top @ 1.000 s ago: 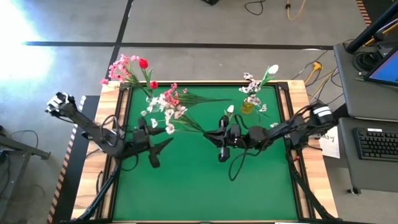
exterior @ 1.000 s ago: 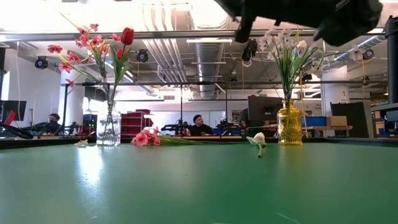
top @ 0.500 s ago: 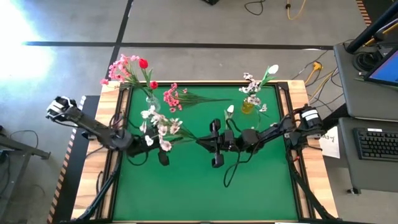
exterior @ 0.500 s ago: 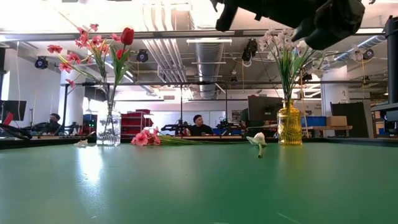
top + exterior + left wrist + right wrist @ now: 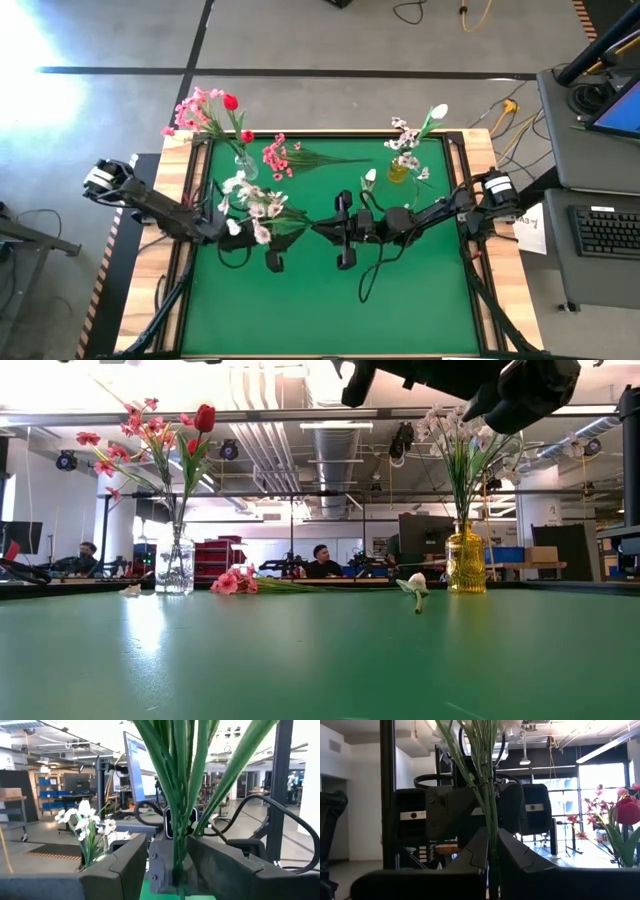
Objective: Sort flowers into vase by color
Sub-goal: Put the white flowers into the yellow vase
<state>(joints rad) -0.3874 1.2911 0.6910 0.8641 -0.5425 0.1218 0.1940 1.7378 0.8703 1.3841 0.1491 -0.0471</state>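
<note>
A white blossom spray (image 5: 250,205) on green stems hangs above the table's middle. My right gripper (image 5: 492,852) is shut on its stem and reaches in from the table's right (image 5: 320,228). My left gripper (image 5: 172,857) faces it from the left (image 5: 292,226), open. Its fingers stand on either side of the stems (image 5: 181,820), apart from them. A clear vase (image 5: 175,565) at the far left holds red and pink flowers. An amber vase (image 5: 465,560) at the far right holds white ones. A pink spray (image 5: 232,582) and a white tulip bud (image 5: 415,588) lie on the mat. My right gripper pinches the spray's thin green stem (image 5: 492,840) between its two fingers, near the stem's lower end. The fingers come from the table's right, slanting a little upward. The spray is lifted clear of the table, and its blossoms (image 5: 255,208) lean toward the left above my left arm.
The green mat (image 5: 320,300) is bare across its near half. Wooden rails (image 5: 480,200) and cables run along the table's sides. A desk with a keyboard (image 5: 605,230) stands to the right. People sit in the room beyond the far edge.
My right gripper has carried the spray toward the table's left and near edge, still shut on the stem. My left gripper has swung toward the right and tipped up, so that its open fingers now stand around the stems. The blossoms have come nearer and lower.
</note>
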